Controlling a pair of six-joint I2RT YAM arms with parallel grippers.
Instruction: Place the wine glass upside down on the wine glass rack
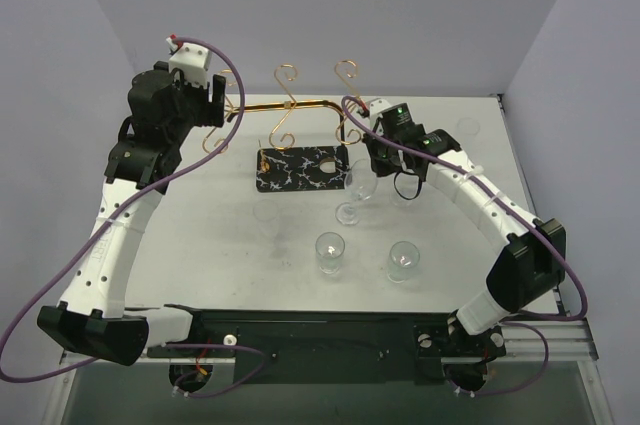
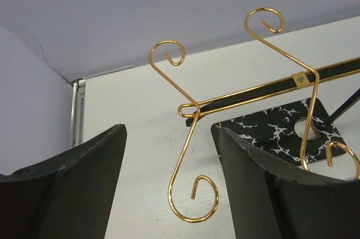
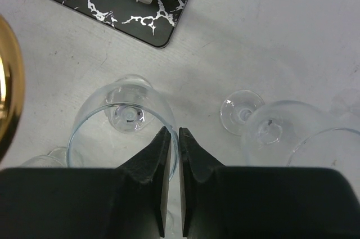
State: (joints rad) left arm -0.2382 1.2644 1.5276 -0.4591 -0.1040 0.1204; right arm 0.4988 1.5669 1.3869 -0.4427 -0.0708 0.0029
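Note:
The wine glass rack (image 1: 285, 105) is gold wire with curled hooks, on a black white-veined base (image 1: 300, 167) at the back of the table. My left gripper (image 1: 213, 105) is open at the rack's left end. In the left wrist view the left gripper (image 2: 171, 188) has its fingers either side of the left hook's lower curl (image 2: 194, 199), without touching it. My right gripper (image 1: 366, 167) is shut on the rim of a clear wine glass (image 1: 355, 195), which stands mouth up just right of the base. The right wrist view shows the gripper (image 3: 173, 138) pinching the glass (image 3: 121, 118) at its rim.
Two more clear glasses (image 1: 330, 251) (image 1: 404, 259) stand upright in front of the held one, and a faint one (image 1: 268, 215) stands left of it. One neighbour (image 3: 270, 123) shows close to the right in the right wrist view. The base's corner (image 3: 163, 25) lies just beyond.

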